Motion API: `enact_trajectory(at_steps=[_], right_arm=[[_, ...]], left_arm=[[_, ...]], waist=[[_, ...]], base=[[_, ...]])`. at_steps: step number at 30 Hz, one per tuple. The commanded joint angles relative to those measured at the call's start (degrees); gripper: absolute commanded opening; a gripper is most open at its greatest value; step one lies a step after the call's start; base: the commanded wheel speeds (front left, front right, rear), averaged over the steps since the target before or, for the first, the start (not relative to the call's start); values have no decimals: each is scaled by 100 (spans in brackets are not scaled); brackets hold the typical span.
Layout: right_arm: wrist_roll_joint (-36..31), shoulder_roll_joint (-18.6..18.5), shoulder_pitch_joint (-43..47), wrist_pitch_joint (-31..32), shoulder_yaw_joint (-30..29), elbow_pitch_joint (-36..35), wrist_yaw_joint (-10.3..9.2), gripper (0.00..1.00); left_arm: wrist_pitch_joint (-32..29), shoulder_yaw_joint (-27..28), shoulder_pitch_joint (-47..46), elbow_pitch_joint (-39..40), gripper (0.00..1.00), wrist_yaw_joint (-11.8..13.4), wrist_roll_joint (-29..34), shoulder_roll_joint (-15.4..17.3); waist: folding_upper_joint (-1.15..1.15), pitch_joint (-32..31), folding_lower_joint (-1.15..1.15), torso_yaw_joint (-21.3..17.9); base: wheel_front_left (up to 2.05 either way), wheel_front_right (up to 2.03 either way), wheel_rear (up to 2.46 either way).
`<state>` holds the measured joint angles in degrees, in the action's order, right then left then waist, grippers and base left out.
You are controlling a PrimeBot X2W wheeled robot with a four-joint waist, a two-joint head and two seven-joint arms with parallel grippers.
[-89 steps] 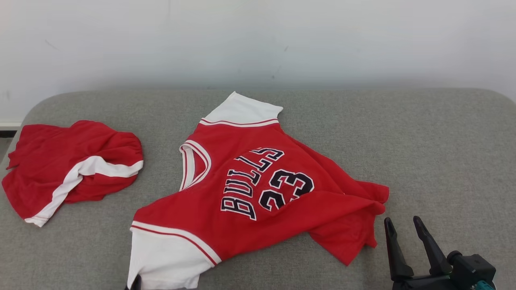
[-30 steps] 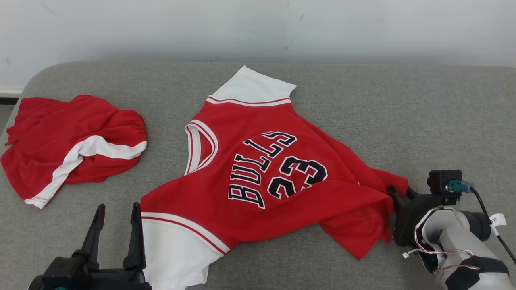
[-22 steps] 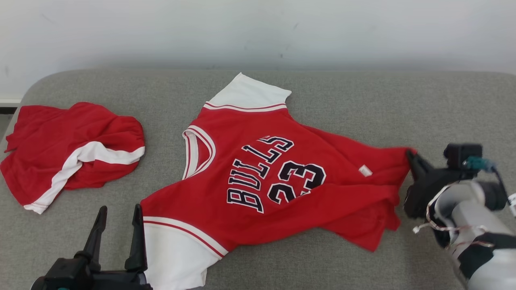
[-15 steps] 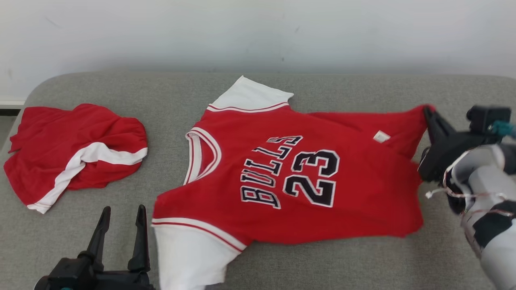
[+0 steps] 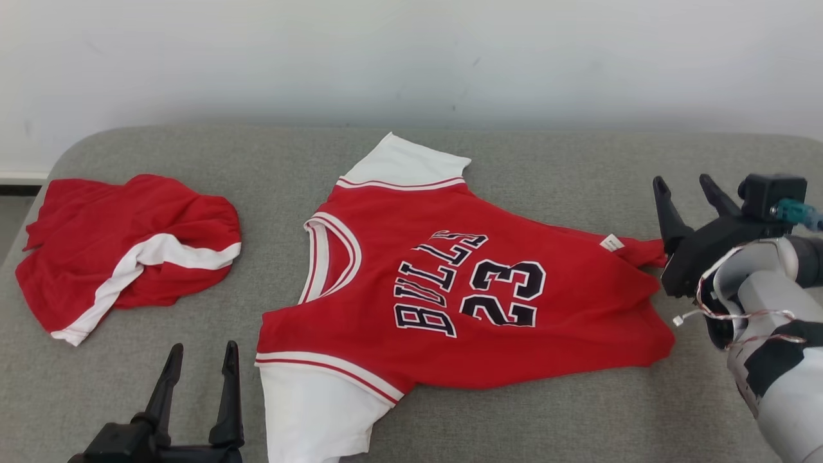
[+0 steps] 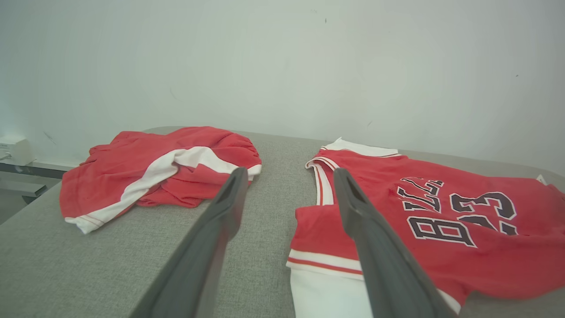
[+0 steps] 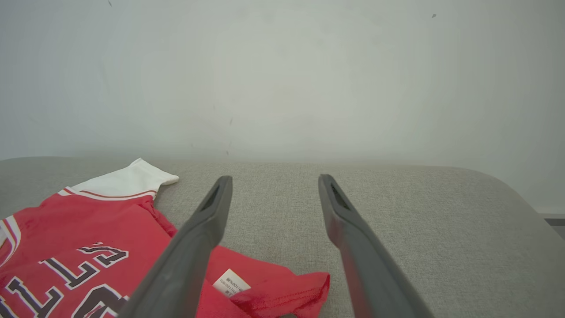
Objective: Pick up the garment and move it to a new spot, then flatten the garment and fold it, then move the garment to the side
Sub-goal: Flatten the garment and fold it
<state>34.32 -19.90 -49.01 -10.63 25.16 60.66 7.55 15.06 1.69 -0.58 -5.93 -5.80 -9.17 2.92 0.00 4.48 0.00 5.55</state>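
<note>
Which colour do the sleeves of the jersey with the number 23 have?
White sleeves, each edged with thin red stripes; the head view shows them best.

Pretty bare setup tbh. Plain white wall [image 5: 411, 58] at the back with a few small dark specks and scuffs on it. In front of it there's a big grey fabric cushion [image 5: 546, 161] with rounded corners and a woven texture. A strip of white baseboard [image 5: 22, 175] peeks out at the far left. Lighting is soft and even, barely any shadows.
</note>
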Motion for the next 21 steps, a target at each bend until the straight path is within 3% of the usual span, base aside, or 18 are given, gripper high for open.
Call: enact_trajectory(at_steps=[1, 9, 15, 21], right_arm=[[61, -11, 198, -170, 65, -64, -14, 100], [147, -181, 919, -454, 117, -837, -14, 100], [-225, -272, 2045, -450, -558, -2355, -14, 100], [-877, 109, 3613, -450, -1456, -4025, -14, 100]], left_arm=[[14, 42, 92, 4, 100, 4, 40, -4], [13, 177, 236, 85, 100, 12, 96, -4], [13, 299, 342, 133, 100, -4, 136, -4], [13, 392, 343, 144, 100, -18, 156, -5]], waist=[[0, -118, 0, -113], [0, -274, 0, -355], [0, -347, 0, -510], [0, -362, 0, -578]], base=[[0, 0, 0], [0, 0, 0], [0, 0, 0], [0, 0, 0]])
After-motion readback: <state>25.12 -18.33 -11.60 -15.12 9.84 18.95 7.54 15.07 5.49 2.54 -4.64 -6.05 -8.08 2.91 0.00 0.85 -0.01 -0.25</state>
